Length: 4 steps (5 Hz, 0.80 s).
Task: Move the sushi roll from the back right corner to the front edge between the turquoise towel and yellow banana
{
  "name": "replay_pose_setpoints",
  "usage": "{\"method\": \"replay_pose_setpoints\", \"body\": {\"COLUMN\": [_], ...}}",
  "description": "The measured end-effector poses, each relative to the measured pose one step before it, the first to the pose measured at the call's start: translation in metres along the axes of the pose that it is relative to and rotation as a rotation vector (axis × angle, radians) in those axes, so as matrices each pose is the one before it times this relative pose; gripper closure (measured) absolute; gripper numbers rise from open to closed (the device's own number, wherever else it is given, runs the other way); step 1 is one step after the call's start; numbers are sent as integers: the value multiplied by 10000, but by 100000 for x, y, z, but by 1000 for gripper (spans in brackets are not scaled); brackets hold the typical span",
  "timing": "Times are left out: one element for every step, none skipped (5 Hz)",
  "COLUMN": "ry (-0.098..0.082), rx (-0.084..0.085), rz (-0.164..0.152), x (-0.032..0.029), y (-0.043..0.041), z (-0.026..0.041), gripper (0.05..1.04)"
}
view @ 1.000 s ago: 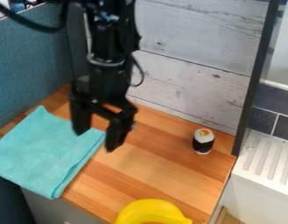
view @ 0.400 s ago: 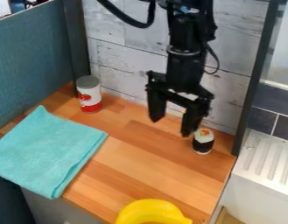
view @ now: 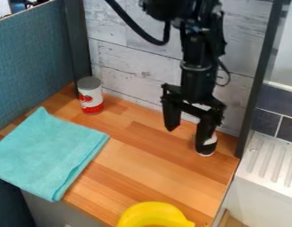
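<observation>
And here you are with the gripper (view: 186, 138) over the back right part of the desk (view: 149, 153), hanging down, its fingers (view: 170, 118) spread wide with an open gap between them and nothing held in that gap. One finger is right in front of the sushi (view: 212, 142), covering its left part from view; whether the two touch, you can't tell from this angle. The other finger hangs out to the left, well apart from it.

Your sushi stands upright on the desk near the back right corner, white on top with a dark band around its side, close to the plank wall (view: 135, 66). Over at the back left corner, there's the can (view: 91, 95), upright, grey on top, white and red around the side, just beside the dark post (view: 76, 44). In front of it, along the left side, you have the teal cloth (view: 48, 153), folded and lying flat, a corner pointing towards the back. Down at the front edge of your view, here's the banana (view: 152, 213), bright yellow and curved, partly cut off. A blue panel (view: 32, 64) runs up the left side, and off to the right, beyond the desk, sits a white ribbed drainboard (view: 272, 162) below dark tiles (view: 278, 106).
</observation>
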State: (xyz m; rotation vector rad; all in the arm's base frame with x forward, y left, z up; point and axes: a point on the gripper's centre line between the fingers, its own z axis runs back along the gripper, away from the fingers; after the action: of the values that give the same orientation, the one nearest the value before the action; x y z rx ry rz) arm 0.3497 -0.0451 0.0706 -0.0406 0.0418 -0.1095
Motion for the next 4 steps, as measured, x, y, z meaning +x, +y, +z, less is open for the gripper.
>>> {"method": "replay_pose_setpoints", "body": {"ry": [-362, 16, 107, -130], "rx": [91, -8, 6, 172], "rz": [122, 80, 52, 139], "x": [728, 615, 725, 631], "y": [-440, -95, 12, 262], "z": [-450, -1453, -1144, -174], "gripper": [82, 82, 82, 82]}}
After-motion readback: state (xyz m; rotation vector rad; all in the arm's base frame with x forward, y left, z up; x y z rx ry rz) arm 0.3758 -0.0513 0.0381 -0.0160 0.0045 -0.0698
